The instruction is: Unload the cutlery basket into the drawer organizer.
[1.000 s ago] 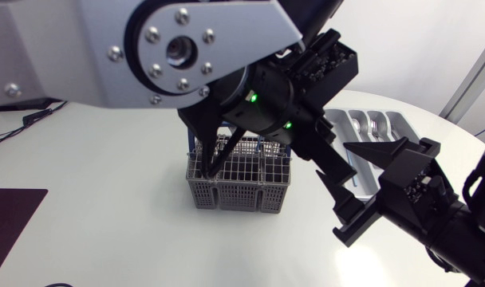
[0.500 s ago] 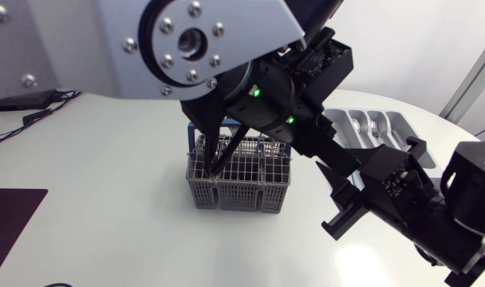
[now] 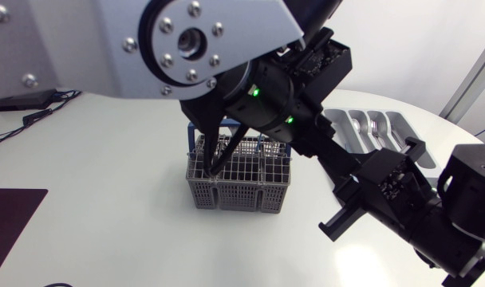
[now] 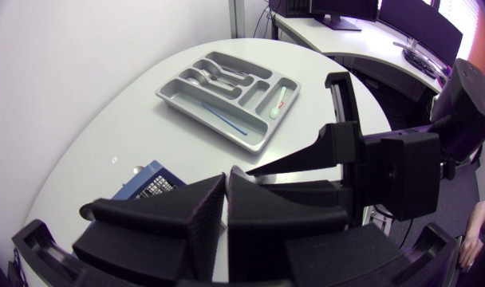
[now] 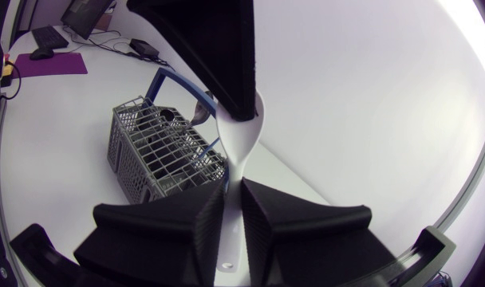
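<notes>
A white plastic utensil (image 5: 241, 131) hangs between my two grippers above the table, right of the basket. My left gripper (image 3: 342, 163) is shut on its upper end, seen as a black wedge in the right wrist view. My right gripper (image 5: 233, 209) is shut on its handle from below, both fingers against it. The grey cutlery basket (image 3: 238, 179) with a blue handle stands mid-table under my left arm, with dark utensils inside. It also shows beyond the right gripper as the basket (image 5: 159, 151). The grey drawer organizer (image 3: 398, 119) lies at the back right.
The organizer (image 4: 250, 142) holds metal spoons (image 4: 207, 73), a thin blue piece (image 4: 225, 119) and a white spoon (image 4: 276, 104). A dark purple mat (image 3: 11, 215) lies at the table's left edge. The table's round edge runs just behind the organizer.
My right gripper has moved in toward the left gripper and its fingers have come together on the white utensil. The left arm shifted slightly, then held still.
</notes>
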`<state>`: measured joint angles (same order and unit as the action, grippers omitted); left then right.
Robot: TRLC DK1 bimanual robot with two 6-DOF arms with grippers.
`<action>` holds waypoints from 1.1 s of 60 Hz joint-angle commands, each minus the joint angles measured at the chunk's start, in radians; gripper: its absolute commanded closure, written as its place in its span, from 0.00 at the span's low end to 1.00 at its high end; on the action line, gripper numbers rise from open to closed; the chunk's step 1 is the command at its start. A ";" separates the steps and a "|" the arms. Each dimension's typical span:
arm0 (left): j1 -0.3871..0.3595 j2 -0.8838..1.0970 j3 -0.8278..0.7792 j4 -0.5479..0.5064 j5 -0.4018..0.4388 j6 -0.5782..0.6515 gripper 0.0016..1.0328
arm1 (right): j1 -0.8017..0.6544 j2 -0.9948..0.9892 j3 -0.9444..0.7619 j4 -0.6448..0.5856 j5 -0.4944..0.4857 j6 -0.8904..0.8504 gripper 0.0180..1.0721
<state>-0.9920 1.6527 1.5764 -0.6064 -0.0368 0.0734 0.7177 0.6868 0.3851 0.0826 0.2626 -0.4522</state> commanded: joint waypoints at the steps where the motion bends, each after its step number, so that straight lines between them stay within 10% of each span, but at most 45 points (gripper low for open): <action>1: 0.009 0.022 0.007 -0.004 0.005 -0.032 0.82 | 0.009 0.002 0.028 0.003 0.006 0.012 0.91; 20: 0.013 0.021 0.008 -0.004 0.029 -0.038 0.66 | 0.019 0.002 0.026 -0.012 0.004 0.012 0.93; 40: 0.061 -0.016 0.062 -0.004 0.028 -0.027 0.06 | 0.020 -0.032 0.012 -0.095 -0.031 0.004 0.94; 66: 0.161 -0.157 -0.027 0.028 0.011 0.040 0.05 | -0.420 -0.104 0.001 -0.297 -0.491 -0.207 0.94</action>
<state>-0.8562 1.5410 1.5959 -0.5838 -0.0196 0.0906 0.3874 0.5896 0.3965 -0.1852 -0.1635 -0.5797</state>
